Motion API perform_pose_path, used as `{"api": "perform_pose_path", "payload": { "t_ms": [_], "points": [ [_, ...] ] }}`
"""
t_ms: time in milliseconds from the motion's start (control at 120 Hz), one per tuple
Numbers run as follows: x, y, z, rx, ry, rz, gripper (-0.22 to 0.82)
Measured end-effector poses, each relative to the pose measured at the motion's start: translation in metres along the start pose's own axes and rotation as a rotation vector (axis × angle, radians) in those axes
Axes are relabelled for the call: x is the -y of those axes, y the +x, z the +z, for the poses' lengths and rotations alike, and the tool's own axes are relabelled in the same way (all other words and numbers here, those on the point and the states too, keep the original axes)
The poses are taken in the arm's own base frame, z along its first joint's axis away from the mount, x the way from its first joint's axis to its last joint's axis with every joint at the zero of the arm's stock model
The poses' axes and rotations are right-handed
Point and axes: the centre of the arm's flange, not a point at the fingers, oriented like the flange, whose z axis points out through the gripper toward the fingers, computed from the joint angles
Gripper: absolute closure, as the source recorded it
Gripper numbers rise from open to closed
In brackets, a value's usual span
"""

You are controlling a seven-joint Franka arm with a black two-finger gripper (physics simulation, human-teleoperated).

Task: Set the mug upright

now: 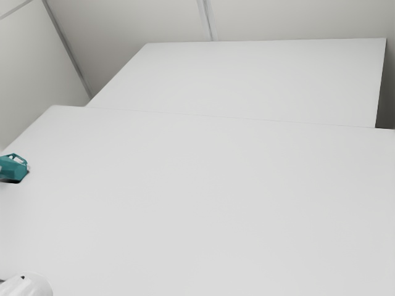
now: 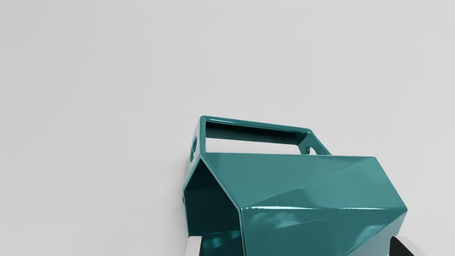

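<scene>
One teal mug (image 1: 13,168) lies on its side on the white counter (image 1: 216,197), at the exterior view's left edge, where part of it is cut off. A dark shadow sits right beneath it. Its body is faceted, with flat slanting panels and crisp ridges, and the glossy surface catches pale highlights in the wrist view. The handle (image 2: 256,124) is an angular loop that runs along the body, with pale counter showing through it and a small round hole at each end. I cannot tell whether the handle touches the counter.

Both fingers (image 2: 193,246) are open and set wide apart, with the length of the mug between them. One is at the open mouth (image 2: 213,199), its tip overlapping the rim in the wrist view; the other is just beside the closed end (image 2: 398,204). Whether either one touches the mug, I cannot tell.

Behind the counter, a second white surface (image 1: 247,80) stretches back toward pale walls (image 1: 123,24), with a narrow grey strip (image 1: 207,18) running up the back one. A smooth, rounded white piece (image 1: 28,287) pokes into the exterior view's lower left corner.
</scene>
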Motion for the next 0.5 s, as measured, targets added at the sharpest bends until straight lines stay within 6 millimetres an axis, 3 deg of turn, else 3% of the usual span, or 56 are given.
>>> {"api": "perform_pose_path", "payload": {
  "t_ms": [500],
  "points": [
    [0.000, -0.006, 0.013, -0.043, -0.026, 0.003, 0.03]
  ]
}}
